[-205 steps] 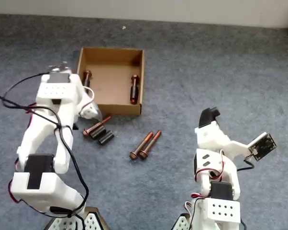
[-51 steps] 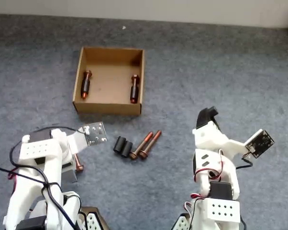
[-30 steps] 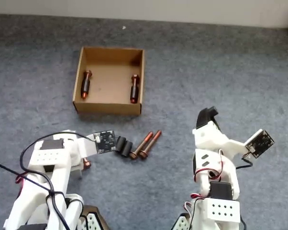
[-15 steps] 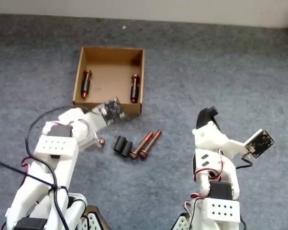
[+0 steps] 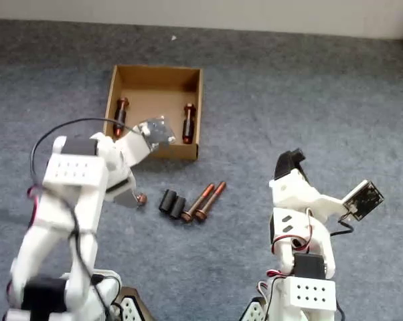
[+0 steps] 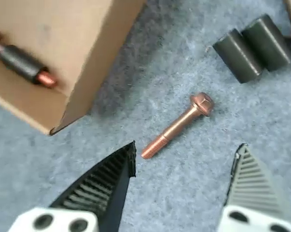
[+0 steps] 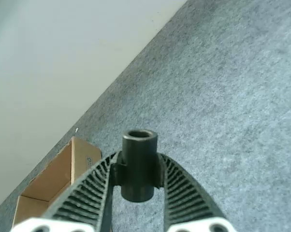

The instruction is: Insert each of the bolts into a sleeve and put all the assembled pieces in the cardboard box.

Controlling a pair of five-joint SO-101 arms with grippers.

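My left gripper point(image 6: 186, 147) gaping above a bolt point(image 6: 179, 124), my right gripper point(image 7: 138, 159) clamping a sleeve point(image 7: 139, 145), box point(image 6: 102, 58) partly cropped.

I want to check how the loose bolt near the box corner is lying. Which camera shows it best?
The left wrist view: the whole bolt lies flat on the carpet, head to threaded tip, just beyond the open left gripper. In the high view, its head alone peeks out from under the left arm.
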